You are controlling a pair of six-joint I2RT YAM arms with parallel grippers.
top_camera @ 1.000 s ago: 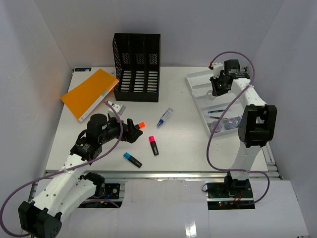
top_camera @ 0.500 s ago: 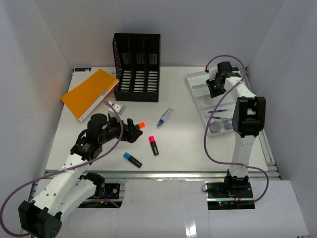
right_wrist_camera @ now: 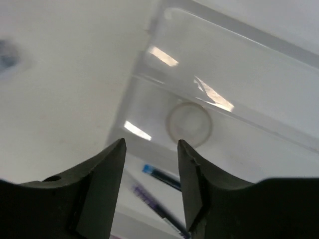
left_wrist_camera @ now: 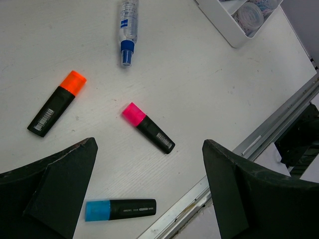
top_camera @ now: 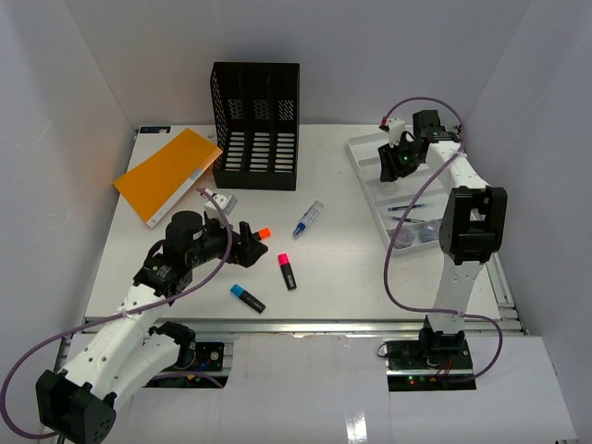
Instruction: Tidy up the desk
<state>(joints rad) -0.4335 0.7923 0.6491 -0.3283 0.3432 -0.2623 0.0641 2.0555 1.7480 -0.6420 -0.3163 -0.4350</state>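
Observation:
On the white desk (top_camera: 351, 259) lie three highlighters: orange (top_camera: 262, 233), pink (top_camera: 288, 271) and blue (top_camera: 247, 297). My left gripper (top_camera: 248, 242) hovers wide open above them. Its wrist view shows the orange (left_wrist_camera: 56, 103), pink (left_wrist_camera: 148, 127) and blue (left_wrist_camera: 119, 209) highlighters below the left gripper (left_wrist_camera: 149, 144), nothing between the fingers. A blue-capped bottle (top_camera: 308, 218) lies further back. My right gripper (top_camera: 393, 166) hangs over the white tray (top_camera: 370, 176), jaws parted and empty. In the right wrist view the right gripper (right_wrist_camera: 151, 143) stands above a clear round disc (right_wrist_camera: 188, 123) in a tray compartment.
A black file holder (top_camera: 256, 125) stands at the back, an orange notebook (top_camera: 168, 174) lies to its left. The tray holds pens (right_wrist_camera: 162, 177) and round clear things (top_camera: 416, 233). A metal rail (left_wrist_camera: 259, 142) runs along the near edge.
The right gripper's jaws have opened from shut, and its wrist has shifted a little left and nearer over the tray. The left arm has barely moved.

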